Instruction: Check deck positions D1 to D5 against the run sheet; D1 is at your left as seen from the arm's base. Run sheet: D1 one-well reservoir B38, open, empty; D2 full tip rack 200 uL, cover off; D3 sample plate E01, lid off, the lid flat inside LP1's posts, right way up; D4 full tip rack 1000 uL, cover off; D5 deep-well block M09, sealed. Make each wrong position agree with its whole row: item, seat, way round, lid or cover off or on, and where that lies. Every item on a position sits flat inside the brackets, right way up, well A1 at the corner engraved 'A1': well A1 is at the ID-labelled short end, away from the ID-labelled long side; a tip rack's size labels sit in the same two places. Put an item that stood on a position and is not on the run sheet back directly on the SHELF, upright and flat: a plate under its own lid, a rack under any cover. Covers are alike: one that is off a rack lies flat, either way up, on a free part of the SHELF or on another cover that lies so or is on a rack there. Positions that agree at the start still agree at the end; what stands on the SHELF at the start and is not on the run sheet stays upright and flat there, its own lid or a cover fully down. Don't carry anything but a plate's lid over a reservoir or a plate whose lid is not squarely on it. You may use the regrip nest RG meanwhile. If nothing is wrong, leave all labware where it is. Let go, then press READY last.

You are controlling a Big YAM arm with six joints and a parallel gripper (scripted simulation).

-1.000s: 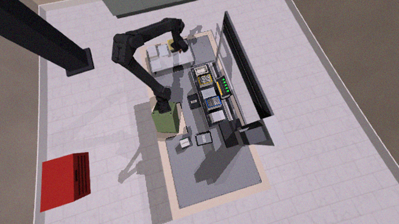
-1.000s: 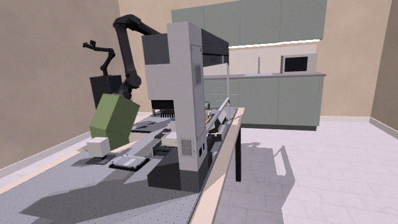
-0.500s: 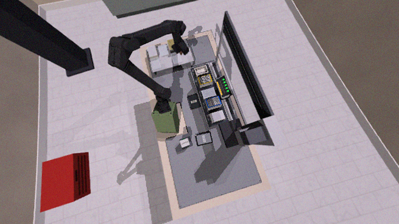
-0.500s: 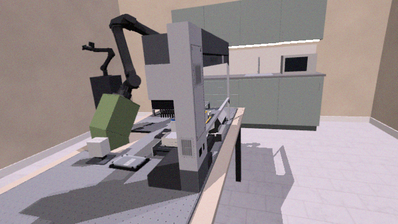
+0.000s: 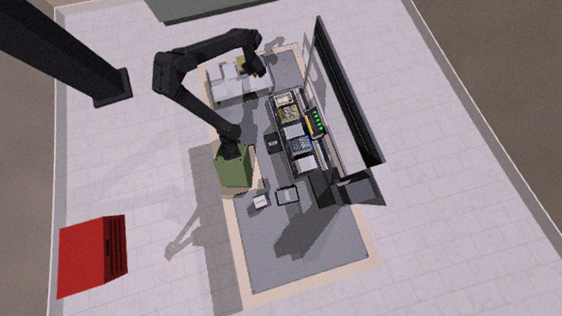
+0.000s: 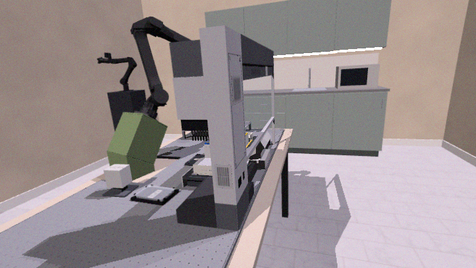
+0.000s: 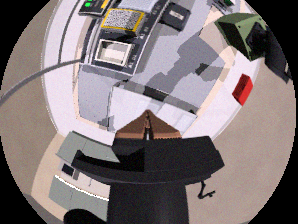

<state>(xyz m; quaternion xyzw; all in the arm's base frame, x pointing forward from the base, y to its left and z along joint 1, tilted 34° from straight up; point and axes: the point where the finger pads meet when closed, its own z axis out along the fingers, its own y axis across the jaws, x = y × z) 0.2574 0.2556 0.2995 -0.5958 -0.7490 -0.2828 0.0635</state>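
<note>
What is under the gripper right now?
The gripper, shut on nothing, hangs over the shelf, beside pale boxes and an olive-topped item. The arm's wrist hides the item directly beneath it, so what lies there cannot be seen.

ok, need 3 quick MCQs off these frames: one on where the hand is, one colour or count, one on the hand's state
1. Where is the hand?
A. Over the shelf of white boxes at the far end of the bench
B. Over the row of deck positions
C. Beside the red cabinet on the floor

2. How many green lights show on the panel beside the deck?
A. Two
B. Five
C. Eight

3. What is the state of the hand?
A. Wide open
B. Shut on a tip rack
C. Shut, holding nothing

Answers:
1 A: the top view puts it above the shelf, away from the deck row.
2 B: the top view shows five green dots in a line.
3 C: in the wrist view the fingers meet with nothing between them.
</note>
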